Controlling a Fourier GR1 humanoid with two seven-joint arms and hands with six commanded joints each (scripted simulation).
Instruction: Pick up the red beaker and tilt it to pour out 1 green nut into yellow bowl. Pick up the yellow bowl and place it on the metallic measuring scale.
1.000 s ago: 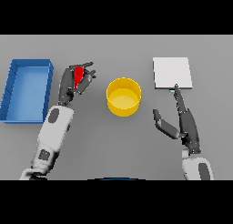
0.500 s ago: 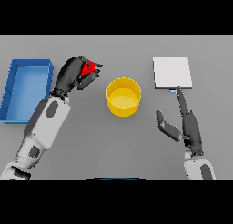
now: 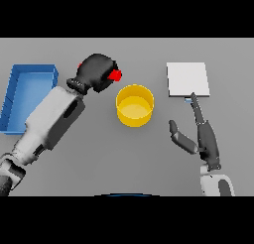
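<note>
Grey tabletop (image 3: 99, 163) carries everything in view. Blue tray (image 3: 30, 96), open-topped, sits at the far left edge, its long side running away from the robot.

Metallic measuring scale (image 3: 187, 79): flat pale square plate, right of centre toward the far side, nothing on it.

Yellow bowl (image 3: 135, 105): round, upright, at the centre of the tabletop, between the tray and the scale, apart from both. Contents cannot be made out; interior reads plain yellow.

Left hand (image 3: 96, 72): raised over the tabletop between tray and bowl, just up-left of the bowl rim, fingers clenched round the red beaker (image 3: 115, 75). Only a small red part of the beaker shows past the fingers, on the side facing the bowl; a second red sliver shows at the hand's far-left edge. Beaker tilt cannot be judged, hand covers most of it. No green nut seen.

Right hand (image 3: 201, 134): near the tabletop's right side, fingers straight and relaxed, grasping nothing. Its longest fingertip reaches the near edge of the scale; thumb splayed toward the bowl, well apart from it.
</note>
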